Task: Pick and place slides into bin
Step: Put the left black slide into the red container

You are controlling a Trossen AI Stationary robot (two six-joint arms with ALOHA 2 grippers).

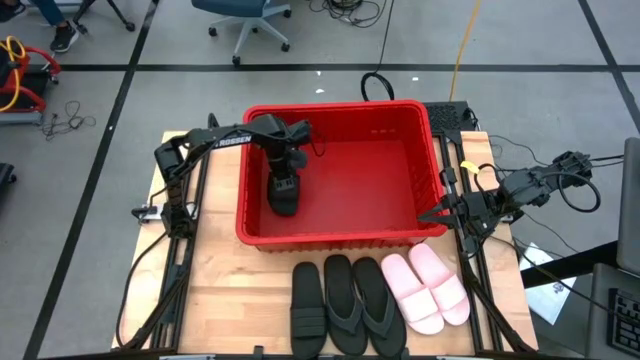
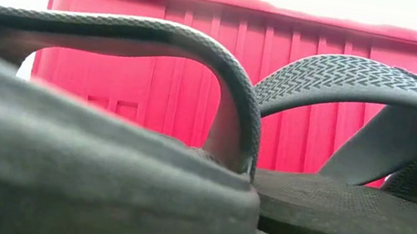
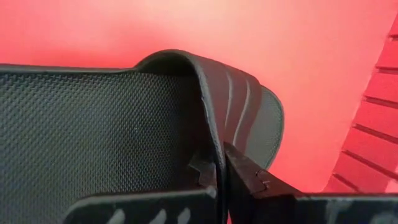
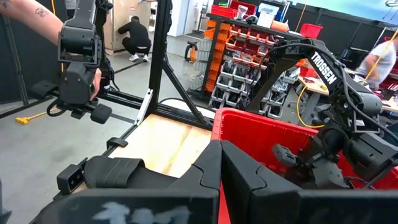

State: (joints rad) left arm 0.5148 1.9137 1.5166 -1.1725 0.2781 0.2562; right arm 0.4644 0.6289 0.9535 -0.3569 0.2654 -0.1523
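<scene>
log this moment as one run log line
left gripper: shut on black wide-strap slide, inside red plastic bin | right gripper: shut, waiting beside bin | five sandals on wooden table

Floor: grey, crossed by dark lines [image 1: 130,68], seen around the table [image 1: 220,290] in the high view.
Table: pale wood, framed by dark rails.
Chair: a blue office chair [image 1: 245,20] is seen beyond the table's far edge, on a pale star base.
Cables: a yellow cable [image 1: 462,45] and black cables [image 1: 345,12] are laid across the floor.
Shelving: a rack [image 4: 239,59] filled with orange and red bins is seen in the right wrist view.
People: a person [image 4: 134,37] is crouched on the floor at the back; another [image 4: 380,62] is seen at the far edge.
Stand: a dark metal frame [image 4: 163,68] is set on the floor beside the table.
</scene>
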